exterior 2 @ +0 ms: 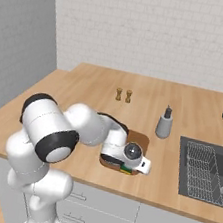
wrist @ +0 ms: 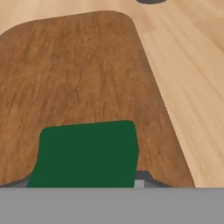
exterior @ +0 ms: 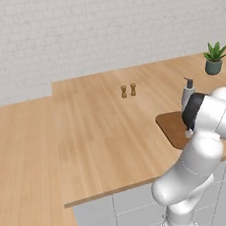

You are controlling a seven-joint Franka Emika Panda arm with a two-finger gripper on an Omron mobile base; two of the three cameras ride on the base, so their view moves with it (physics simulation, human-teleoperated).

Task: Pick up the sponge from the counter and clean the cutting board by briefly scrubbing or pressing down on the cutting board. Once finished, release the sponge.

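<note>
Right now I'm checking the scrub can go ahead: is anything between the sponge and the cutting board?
Nothing visible. In the hand view the sponge sits in the gripper, directly over the cutting board, with bare board beyond it. The soap dispenser and shakers stand apart on the counter.

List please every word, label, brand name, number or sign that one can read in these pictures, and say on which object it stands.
None: no readable text stands on anything here.
The soap dispenser, the two small shakers, the potted plant, the sponge, the cutting board and the counter bear no label, number or sign.
</note>
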